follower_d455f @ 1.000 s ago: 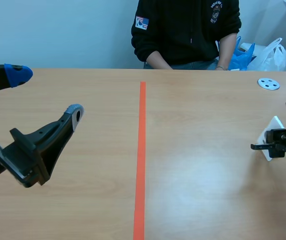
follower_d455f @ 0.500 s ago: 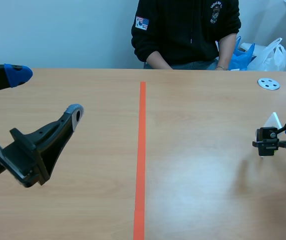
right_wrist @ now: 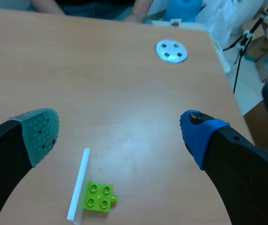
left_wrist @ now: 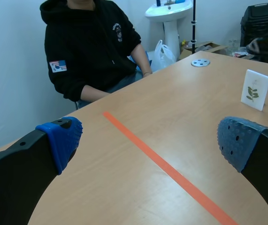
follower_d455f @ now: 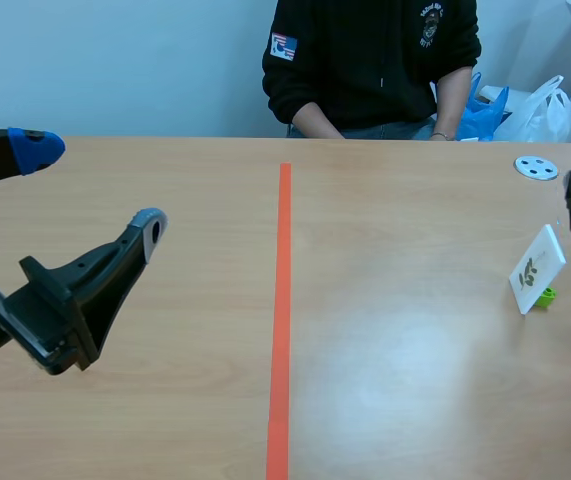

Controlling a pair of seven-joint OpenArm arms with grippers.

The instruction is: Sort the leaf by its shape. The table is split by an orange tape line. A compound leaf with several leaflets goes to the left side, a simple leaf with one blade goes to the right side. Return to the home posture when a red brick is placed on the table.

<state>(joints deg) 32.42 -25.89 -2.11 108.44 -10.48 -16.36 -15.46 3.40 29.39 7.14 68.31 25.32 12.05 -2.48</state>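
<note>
Pale wooden counter (follower_d455f: 385, 340), leaf card (follower_d455f: 537, 266) standing at the right.
We judge it light, stiff, tippy on its green brick (right_wrist: 98, 196); we'd pinch both faces. Left gripper (follower_d455f: 93, 185) and right gripper (right_wrist: 119, 131) fingers gape wide, empty.

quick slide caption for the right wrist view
Open right end effector hovers over the upright white card on its green brick, a grey disc lying ahead.

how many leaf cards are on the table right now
1. The leaf card stands upright on the right side of the orange tape line, propped against a green brick. No other shows.
</note>
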